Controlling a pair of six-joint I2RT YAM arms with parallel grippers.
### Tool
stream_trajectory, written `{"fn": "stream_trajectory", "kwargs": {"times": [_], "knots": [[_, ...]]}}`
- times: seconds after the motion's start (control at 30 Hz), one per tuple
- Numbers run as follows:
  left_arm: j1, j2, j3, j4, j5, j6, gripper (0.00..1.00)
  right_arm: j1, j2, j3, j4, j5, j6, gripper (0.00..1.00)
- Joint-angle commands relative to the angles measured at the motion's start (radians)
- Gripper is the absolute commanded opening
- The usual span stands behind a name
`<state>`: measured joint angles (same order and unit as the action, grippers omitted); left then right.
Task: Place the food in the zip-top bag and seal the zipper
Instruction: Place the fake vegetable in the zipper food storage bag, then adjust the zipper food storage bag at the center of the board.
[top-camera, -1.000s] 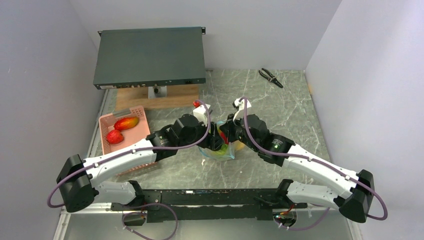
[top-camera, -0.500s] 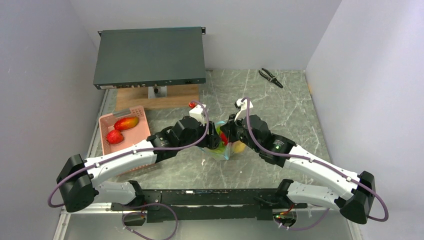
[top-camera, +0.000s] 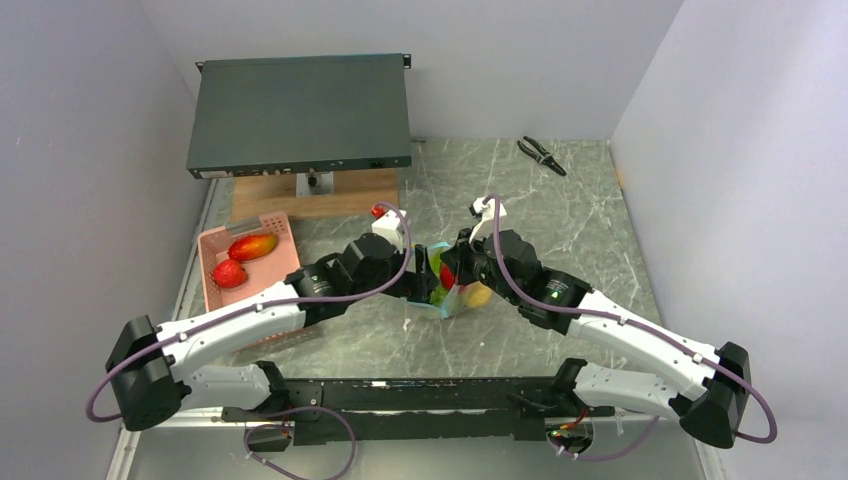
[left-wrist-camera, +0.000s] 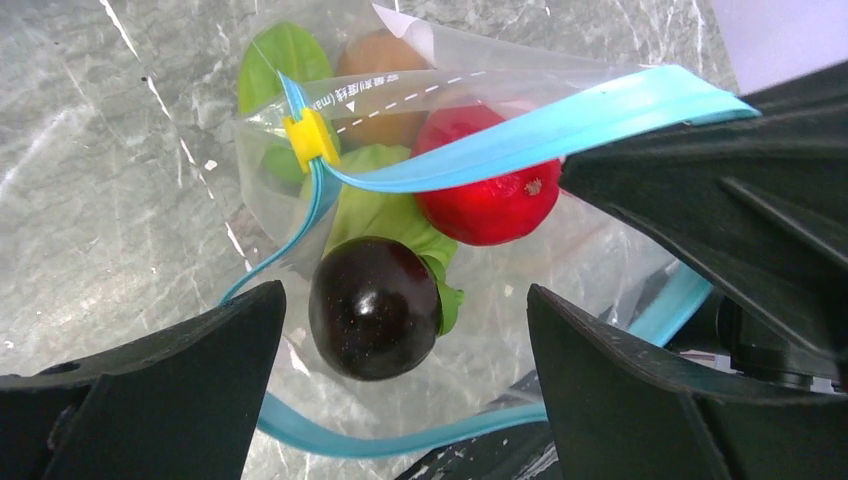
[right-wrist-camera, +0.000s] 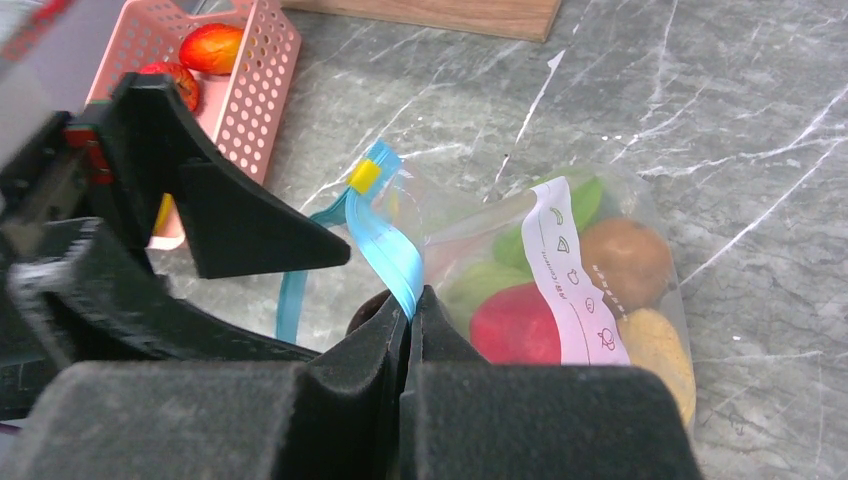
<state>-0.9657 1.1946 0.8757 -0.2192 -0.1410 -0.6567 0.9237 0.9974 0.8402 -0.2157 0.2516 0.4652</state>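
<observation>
Teal-blue zipper (left-wrist-camera: 560, 130) sits pinched in the closed right gripper (right-wrist-camera: 412, 310), holding the zip-top bag (right-wrist-camera: 460, 225) open mid-table, while the left gripper (left-wrist-camera: 400, 300) hangs wide apart and empty over the dark purple fruit (left-wrist-camera: 375, 305) inside; unloading step, so next probably grip that fruit and lift it out of the bag.

We find no legible text. Zip-top bag (left-wrist-camera: 455, 45): tiny white print along dashed line (left-wrist-camera: 420, 100) under zipper (left-wrist-camera: 520, 140), too small for us to read. White strip (right-wrist-camera: 570, 280) on bag: small line icons, no words. Dark box (top-camera: 300, 110): we see front markings, illegible.
</observation>
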Motion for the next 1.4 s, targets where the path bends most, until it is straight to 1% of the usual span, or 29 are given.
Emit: {"fn": "stream_trajectory", "kwargs": {"times": [0.0, 0.17, 0.23, 0.3, 0.33, 0.37, 0.43, 0.5, 0.57, 0.67, 0.9, 1.0, 1.03, 1.17, 1.27, 1.37], "knots": [[-0.002, -0.095, 0.042, -0.031, -0.022, 0.033, 0.93, -0.005, -0.022, 0.011, 0.064, -0.009, 0.008, 0.0], [0.0, -0.191, -0.006, -0.087, -0.048, 0.029, 0.83, -0.007, -0.024, 0.008, 0.068, -0.01, 0.007, 0.0], [0.001, -0.232, -0.03, -0.114, -0.064, 0.015, 0.67, -0.008, -0.022, 0.01, 0.07, -0.016, 0.007, 0.0], [0.0, -0.267, -0.067, -0.119, -0.073, -0.008, 0.57, -0.01, -0.015, 0.018, 0.063, -0.02, 0.005, 0.0], [0.001, -0.281, -0.088, -0.109, -0.069, -0.019, 0.56, -0.01, -0.013, 0.02, 0.062, -0.02, 0.003, 0.0], [0.002, -0.292, -0.11, -0.093, -0.062, -0.03, 0.57, -0.009, -0.015, 0.018, 0.063, -0.019, 0.004, 0.0], [0.006, -0.295, -0.145, -0.06, -0.046, -0.052, 0.64, -0.011, -0.018, 0.012, 0.07, -0.02, 0.009, 0.0], [0.013, -0.279, -0.163, -0.044, -0.03, -0.068, 0.68, -0.01, -0.016, 0.014, 0.07, -0.026, 0.013, 0.0], [0.019, -0.25, -0.169, -0.029, -0.018, -0.074, 0.67, -0.01, -0.009, 0.023, 0.062, -0.034, 0.012, 0.0], [0.025, -0.208, -0.178, 0.004, 0.003, -0.081, 0.58, -0.011, -0.004, 0.032, 0.051, -0.04, 0.01, 0.0], [0.04, -0.185, -0.196, 0.069, 0.048, -0.074, 0.31, -0.011, 0.006, 0.042, 0.027, -0.054, -0.006, 0.0], [0.048, -0.18, -0.17, 0.042, 0.049, -0.058, 0.07, -0.01, 0.014, 0.049, 0.023, -0.076, -0.034, 0.0], [0.049, -0.183, -0.156, 0.024, 0.045, -0.054, 0.0, -0.01, 0.014, 0.052, 0.03, -0.108, -0.058, 0.0], [0.051, -0.247, -0.116, -0.006, 0.037, -0.03, 0.0, 0.025, 0.006, 0.065, 0.062, -0.196, -0.145, 0.0], [0.05, -0.307, -0.092, 0.02, 0.064, -0.019, 0.0, 0.072, 0.019, 0.091, 0.052, -0.194, -0.198, 0.0], [0.05, -0.307, -0.01, -0.016, 0.108, -0.038, 0.0, 0.125, 0.05, 0.129, 0.033, -0.181, -0.236, 0.0]]}}
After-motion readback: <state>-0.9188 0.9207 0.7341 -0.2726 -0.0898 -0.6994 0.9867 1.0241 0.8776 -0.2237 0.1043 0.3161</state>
